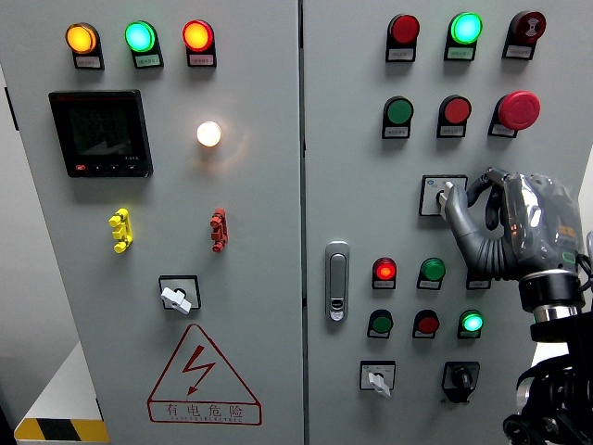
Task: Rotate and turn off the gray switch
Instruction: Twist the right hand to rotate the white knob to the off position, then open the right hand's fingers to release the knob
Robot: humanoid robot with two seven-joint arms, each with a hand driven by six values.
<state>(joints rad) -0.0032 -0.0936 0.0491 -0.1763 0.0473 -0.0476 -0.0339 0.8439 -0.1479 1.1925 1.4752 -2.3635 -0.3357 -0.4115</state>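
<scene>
Reaching in from the lower right, my right hand [505, 222] is up against the right-hand cabinet door [357, 176], with only the thumb pressed against the knob of the gray switch [443, 195] and the fingers curled loosely beside it. The switch sits in a pale, black-rimmed square plate in the middle of that door, under a row made of a dark green button [399, 112], a red button [456, 110] and a large red mushroom button [519, 109]. The knob handle stands roughly upright against the thumb tip. Above that row: a red lamp [404, 30], a lit green lamp [465, 28] and a dark red buzzer-like cap [528, 28]. Below the hand I note a lit red lamp [384, 270], a green one [432, 270], then a dark green, a dark red and a lit green lamp [473, 322] in the next row, and two more switches, one white-handled [377, 378], one black [460, 378]. A metal door latch [337, 280] sits at the door's left edge. On the left door: amber, green and orange lamps lit along the top, a black meter [100, 133], a glowing white lamp [208, 133], a yellow tag [119, 230], a red tag [218, 230], another white-handled switch [178, 296], and a red warning triangle [203, 375]. The left arm does not show.
</scene>
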